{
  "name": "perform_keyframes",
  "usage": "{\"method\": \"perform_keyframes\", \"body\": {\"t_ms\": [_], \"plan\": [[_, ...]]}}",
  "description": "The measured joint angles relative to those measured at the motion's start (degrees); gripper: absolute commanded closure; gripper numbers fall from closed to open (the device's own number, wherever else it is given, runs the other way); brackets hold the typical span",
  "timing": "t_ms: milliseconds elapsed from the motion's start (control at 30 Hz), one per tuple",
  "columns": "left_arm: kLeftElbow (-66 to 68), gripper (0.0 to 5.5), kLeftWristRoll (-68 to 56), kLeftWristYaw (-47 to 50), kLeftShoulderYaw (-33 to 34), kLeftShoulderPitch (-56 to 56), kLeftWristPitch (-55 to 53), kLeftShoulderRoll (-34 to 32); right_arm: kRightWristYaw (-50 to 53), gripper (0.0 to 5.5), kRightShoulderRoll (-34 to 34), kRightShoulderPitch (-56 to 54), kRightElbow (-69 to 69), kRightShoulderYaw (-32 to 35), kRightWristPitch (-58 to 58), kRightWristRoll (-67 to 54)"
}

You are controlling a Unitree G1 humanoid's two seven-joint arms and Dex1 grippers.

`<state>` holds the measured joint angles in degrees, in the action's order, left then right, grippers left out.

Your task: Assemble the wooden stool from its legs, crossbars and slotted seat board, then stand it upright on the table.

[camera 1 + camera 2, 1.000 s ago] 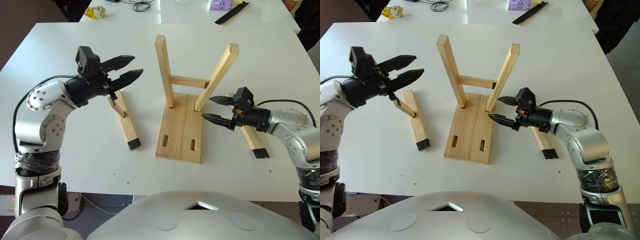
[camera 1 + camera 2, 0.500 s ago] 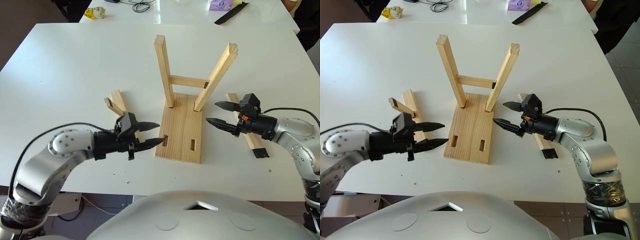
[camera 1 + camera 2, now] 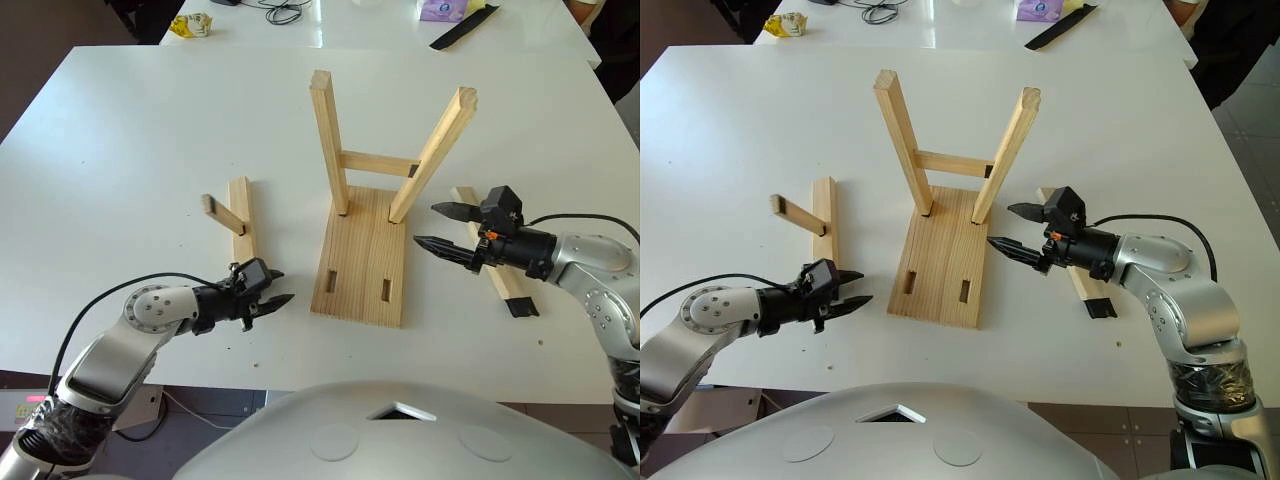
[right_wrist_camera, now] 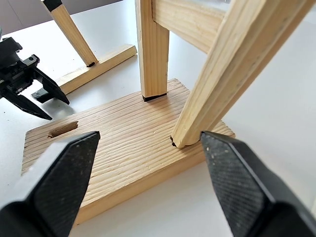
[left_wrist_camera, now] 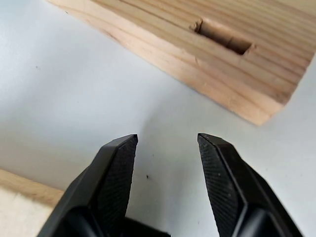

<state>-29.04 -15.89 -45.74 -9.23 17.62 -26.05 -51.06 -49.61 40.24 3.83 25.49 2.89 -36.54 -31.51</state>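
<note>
**Half-built stool at the middle of a wide white table**

The white rectangular table (image 3: 120,130) carries the pale slotted wooden seat board (image 3: 360,285), which lies flat at its middle. Two upright wooden legs (image 3: 330,140), joined by a short wooden crossbar (image 3: 378,162), stand in the board's 12 o'clock end. Two slots near its 6 o'clock end are open.

At 10 o'clock from the board, a loose wooden leg with a stub crossbar (image 3: 240,215) lies flat. At 3 o'clock, a black-tipped loose wooden leg (image 3: 508,288) lies partly under the right arm.

The black two-fingered left gripper (image 3: 283,286) sits low at 8 o'clock, close to the table's near edge, its fingers spread and holding nothing. The black right gripper (image 3: 425,224) hangs at 3 o'clock, spread wide, just beside the right upright leg.

Bare tabletop stretches toward 11 and 1 o'clock. Past the far edge at 12 o'clock, a second white table (image 3: 360,25) holds a crumpled yellow packet (image 3: 190,24) and a black strip (image 3: 462,27).
</note>
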Motion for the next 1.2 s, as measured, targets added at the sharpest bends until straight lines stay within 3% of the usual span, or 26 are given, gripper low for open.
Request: {"method": "perform_keyframes", "body": {"t_ms": [600, 1033, 1200], "plan": [[3.5, 3.22, 1.6, -14.7, 9.4, 1.9, 8.8, -9.5, 2.2, 1.77, -1.4, 1.9, 0.5, 0.1, 0.6, 0.1], [8.2, 3.22, 4.6, -18.2, 10.2, 3.1, 14.3, -11.3, 2.5, 1.77, -1.7, 1.9, -0.4, -0.4, 2.1, 0.6], [8.6, 3.22, 2.6, -17.6, 14.7, 2.0, 11.9, -11.1, 2.2, 1.77, -1.6, 2.0, -0.5, -0.3, 2.8, 0.6]]}}
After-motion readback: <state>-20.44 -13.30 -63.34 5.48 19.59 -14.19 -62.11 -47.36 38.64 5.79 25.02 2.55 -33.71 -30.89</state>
